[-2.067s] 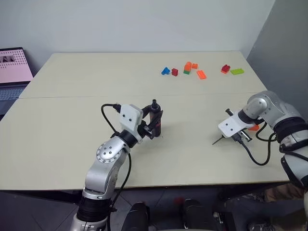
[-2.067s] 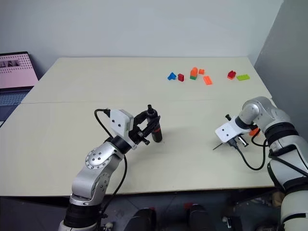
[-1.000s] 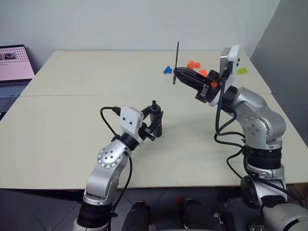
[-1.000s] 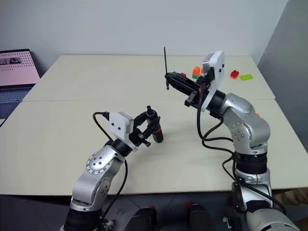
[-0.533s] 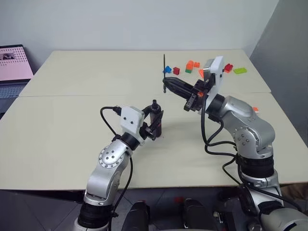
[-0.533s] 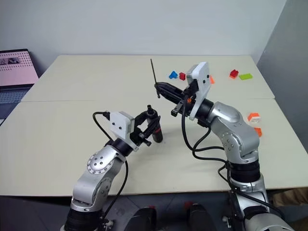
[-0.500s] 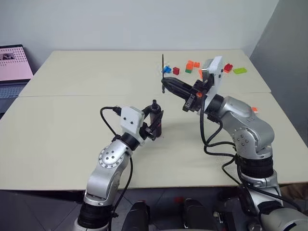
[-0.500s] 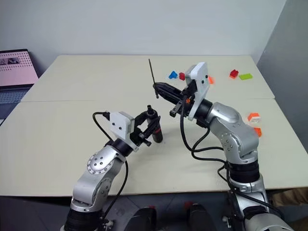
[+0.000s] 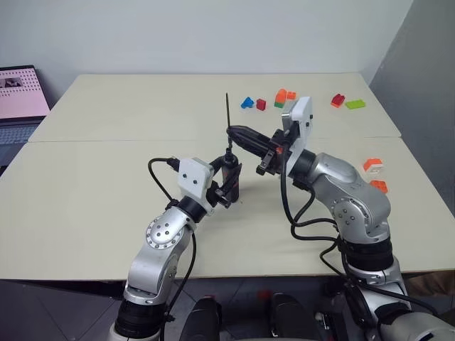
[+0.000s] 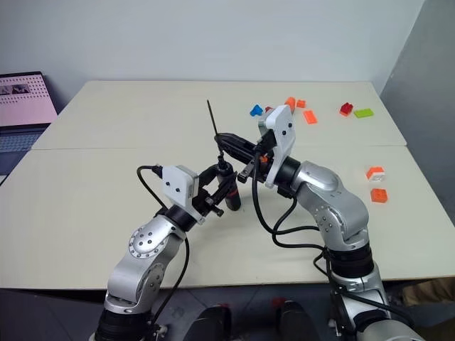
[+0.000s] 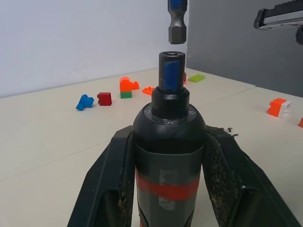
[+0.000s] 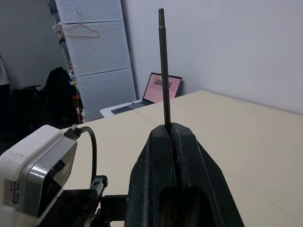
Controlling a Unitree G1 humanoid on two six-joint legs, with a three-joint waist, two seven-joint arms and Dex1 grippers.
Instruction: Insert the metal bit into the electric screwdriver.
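Left wrist view, top centre: metal bit (image 11: 176, 21) in closed right pincer (image 9: 232, 132), just above electric screwdriver (image 11: 169, 142) clamped in left pincer (image 9: 229, 172).

The electric screwdriver (image 11: 169, 156) was black with a red band and a blue-lined socket. The metal bit (image 12: 164, 66) was dark grey, its hex end marked blue. Toy blocks (image 9: 284, 99) were orange, red, blue and green on the beige table (image 9: 106, 177). The laptop (image 9: 20, 96) screen glowed pink.
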